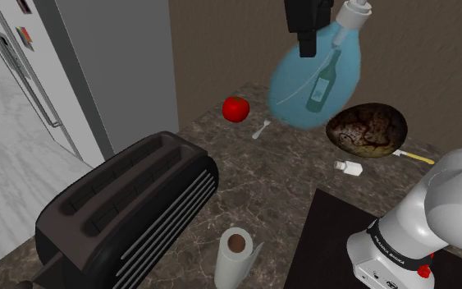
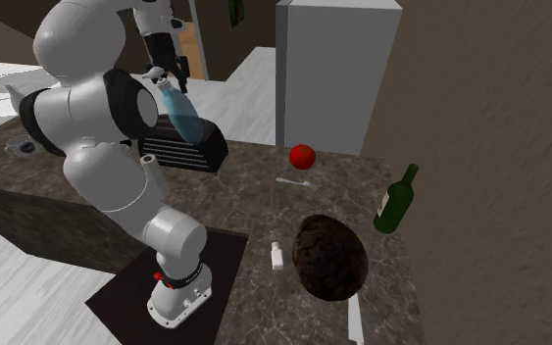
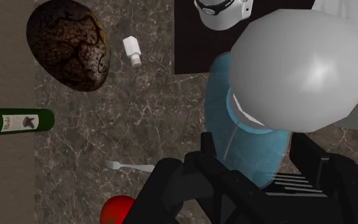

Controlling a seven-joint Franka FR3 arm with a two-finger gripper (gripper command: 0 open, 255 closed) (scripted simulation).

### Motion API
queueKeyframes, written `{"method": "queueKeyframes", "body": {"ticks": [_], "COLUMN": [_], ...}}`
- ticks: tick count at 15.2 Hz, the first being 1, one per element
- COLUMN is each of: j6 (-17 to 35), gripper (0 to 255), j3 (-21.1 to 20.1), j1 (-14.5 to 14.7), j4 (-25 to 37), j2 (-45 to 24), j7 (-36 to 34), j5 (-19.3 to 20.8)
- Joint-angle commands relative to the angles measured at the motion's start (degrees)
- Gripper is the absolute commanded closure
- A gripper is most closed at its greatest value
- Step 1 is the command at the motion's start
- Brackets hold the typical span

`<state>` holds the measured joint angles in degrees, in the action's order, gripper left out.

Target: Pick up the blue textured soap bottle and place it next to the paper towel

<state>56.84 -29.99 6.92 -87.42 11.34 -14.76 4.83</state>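
The soap bottle [image 1: 295, 86] hangs high above the marbled counter [image 1: 295, 172], in the shoulder view's upper right. It is tilted and clamped at its upper body between the gripper's [image 1: 307, 45] 2 black fingers. Held that high, it would likely clear the apple [image 1: 235, 108] and the toaster [image 1: 130, 209] on a path to the paper towel [image 1: 235, 256], which stands at bottom centre. The bottle is a pale blue, see-through teardrop with a white cap; a green wine bottle [image 2: 397, 199] shows through it.
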Motion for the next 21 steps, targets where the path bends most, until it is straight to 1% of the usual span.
{"method": "queueKeyframes", "body": {"ticks": [1,5,12,21], "j6": [-1.26,-3.59,3.09,10.77], "gripper": [255,255,255,255], "j3": [-2.91,-8.16,-6.82,-5.97], "j1": [1.10,4.46,3.60,3.27], "j4": [3.90,12.10,2.35,-7.88], "j2": [-3.56,-11.72,-7.69,-4.44], "j7": [-4.62,-13.68,-12.24,-11.36], "j5": [-0.24,0.91,-1.12,-2.68]}}
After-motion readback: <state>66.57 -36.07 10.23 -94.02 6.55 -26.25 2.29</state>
